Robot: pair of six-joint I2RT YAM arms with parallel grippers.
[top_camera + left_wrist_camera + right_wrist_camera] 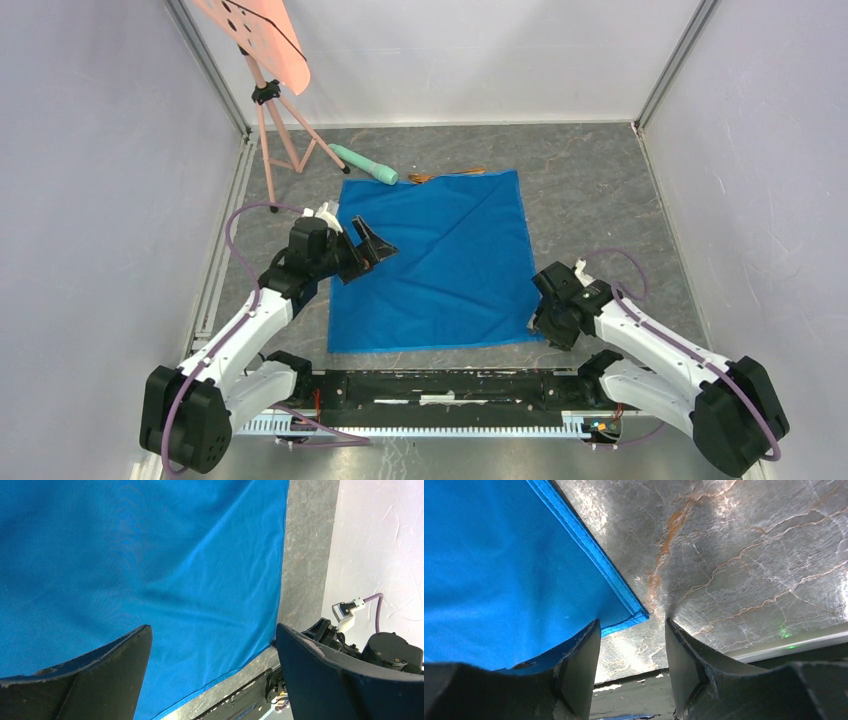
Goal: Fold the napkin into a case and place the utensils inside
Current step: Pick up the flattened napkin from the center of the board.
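Flanking napkin (499, 570) corner: right tool (632, 622), parted | left tool (212, 627) wide above napkin

Inventory of legible markings: none. No text, label, brand, number or sign can be read in any of the three views.
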